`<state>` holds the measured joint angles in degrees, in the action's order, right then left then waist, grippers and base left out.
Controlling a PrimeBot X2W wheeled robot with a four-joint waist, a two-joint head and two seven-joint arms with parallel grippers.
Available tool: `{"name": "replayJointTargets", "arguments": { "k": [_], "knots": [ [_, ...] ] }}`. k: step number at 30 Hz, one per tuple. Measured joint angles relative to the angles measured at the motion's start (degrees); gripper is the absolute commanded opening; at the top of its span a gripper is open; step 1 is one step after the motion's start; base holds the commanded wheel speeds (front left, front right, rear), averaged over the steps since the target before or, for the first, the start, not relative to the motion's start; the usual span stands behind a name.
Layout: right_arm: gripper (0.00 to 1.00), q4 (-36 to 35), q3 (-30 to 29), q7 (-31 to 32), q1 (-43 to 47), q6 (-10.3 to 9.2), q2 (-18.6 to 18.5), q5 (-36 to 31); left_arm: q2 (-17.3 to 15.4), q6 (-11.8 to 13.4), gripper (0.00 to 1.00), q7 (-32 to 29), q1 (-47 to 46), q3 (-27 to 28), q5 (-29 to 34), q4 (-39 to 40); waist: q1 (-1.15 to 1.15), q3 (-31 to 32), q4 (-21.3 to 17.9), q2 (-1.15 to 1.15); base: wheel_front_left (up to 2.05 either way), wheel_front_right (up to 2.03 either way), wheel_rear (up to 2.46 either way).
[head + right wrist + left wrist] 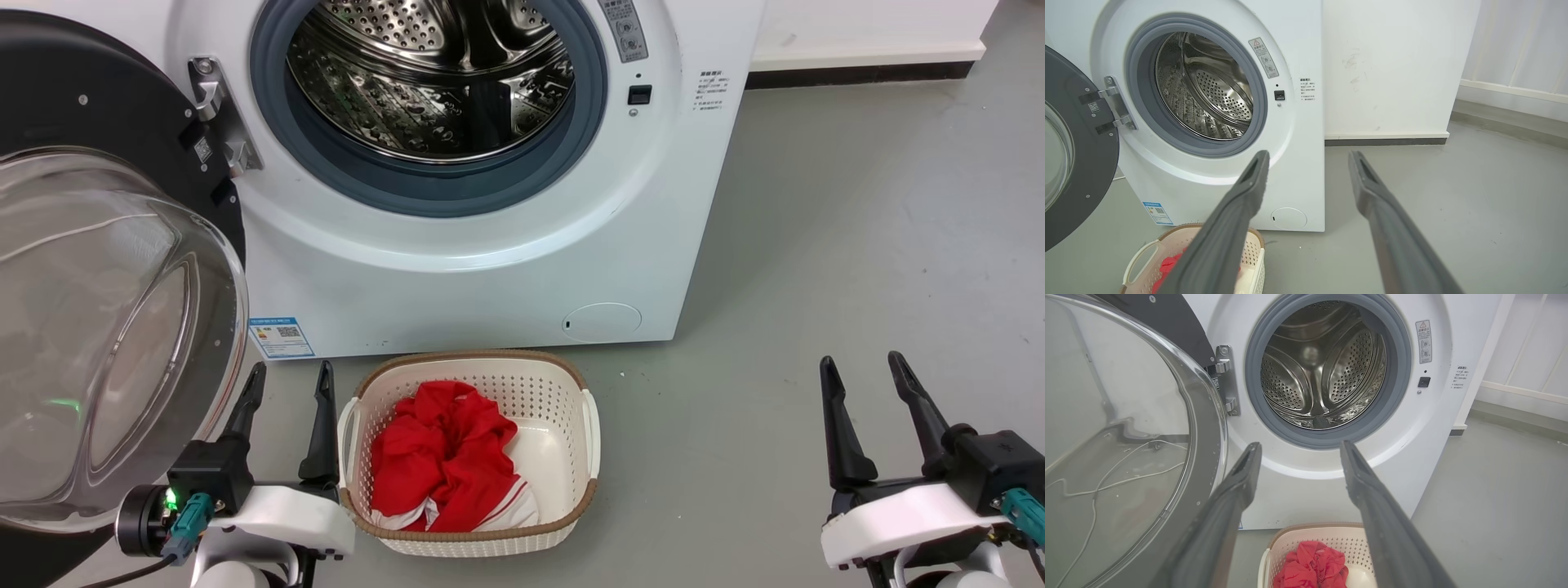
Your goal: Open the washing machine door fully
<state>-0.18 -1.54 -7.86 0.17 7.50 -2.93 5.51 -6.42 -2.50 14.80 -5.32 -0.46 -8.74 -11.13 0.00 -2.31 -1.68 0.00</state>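
Hinged wide to the left of the white boxy washing machine point(490, 278), the round black-rimmed glass washing machine door point(106, 327) looks rigid, heavy and slick, best pushed at its rim; left claw point(291, 367) and right claw point(861, 359) gape empty.

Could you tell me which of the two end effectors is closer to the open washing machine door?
The left end effector: it stands open right beside the washing machine door, whereas the right end effector is beyond the laundry basket.

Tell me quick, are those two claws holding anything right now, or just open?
Left gripper: jaws open, holding nothing.
Right gripper: jaws open, holding nothing.
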Motion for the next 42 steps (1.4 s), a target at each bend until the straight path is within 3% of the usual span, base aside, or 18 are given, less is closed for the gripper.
{"name": "replayJointTargets", "arguments": {
  "k": [23, 24, 29, 42],
  "knots": [
    [1.0, -0.02, -0.14, 0.07, 0.09, 0.0, 0.0, 0.0, -0.45, 0.66, 1.0, 0.08, 0.02, -0.69, -0.59, 0.31, 0.0, -0.28, 0.64, 0.0, 0.0, 0.0, 0.0],
    [0.0, 0.19, -0.13, 0.07, 0.12, 0.01, 0.0, 0.0, -0.38, 0.64, 0.0, 0.05, 0.09, -0.77, -0.59, 0.16, 0.0, -0.24, 0.64, 0.0, 0.0, 0.0, 0.0],
    [0.0, 2.75, 0.1, 0.34, 1.59, 0.01, 0.01, 0.2, 0.27, 0.55, 0.0, -0.47, 2.0, -0.97, -0.82, -2.53, 0.0, -0.24, 0.65, 0.0, 0.0, 0.0, 0.0],
    [0.0, 4.71, 0.19, 1.94, 1.17, 0.01, -0.33, 15.57, 1.01, -0.12, 0.0, -4.14, 2.11, 0.46, -14.69, -3.1, 0.0, 0.02, 0.76, 0.0, 0.0, 0.0, 0.0]
  ]
}}
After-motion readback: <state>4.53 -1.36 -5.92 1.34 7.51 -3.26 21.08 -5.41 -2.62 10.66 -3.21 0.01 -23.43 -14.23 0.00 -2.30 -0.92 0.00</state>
